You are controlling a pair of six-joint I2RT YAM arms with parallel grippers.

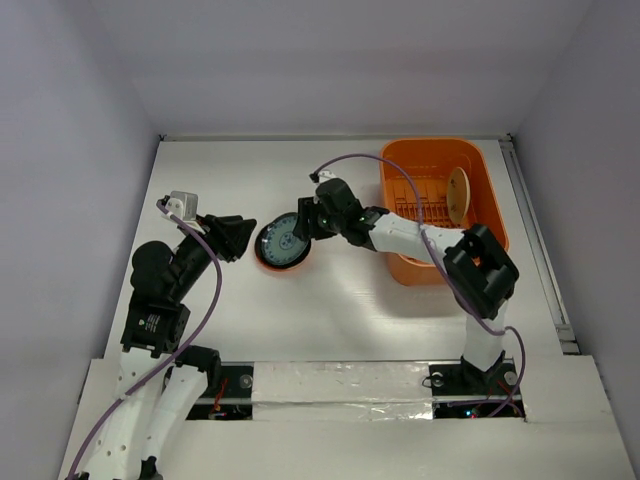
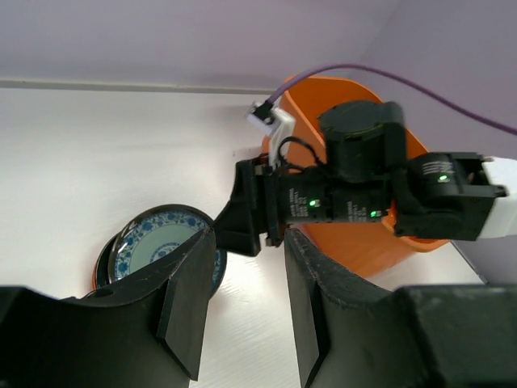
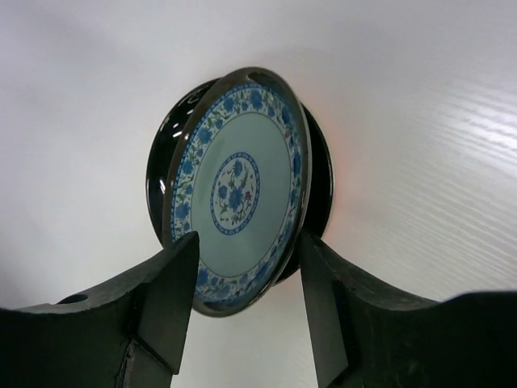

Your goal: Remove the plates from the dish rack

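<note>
A blue-grey flowered plate lies on top of a black plate and an orange-red plate on the table, left of the orange dish rack. My right gripper stands open at this stack. Its fingers straddle the near rim of the blue-grey plate without pinching it. A cream plate stands upright in the rack. My left gripper hovers open just left of the stack with nothing between its fingers. It looks across at the blue-grey plate and the right gripper.
The right arm reaches across the rack's front left corner. A purple cable loops above it. The rack sits near the table's right edge rail. White tabletop lies beyond the stack.
</note>
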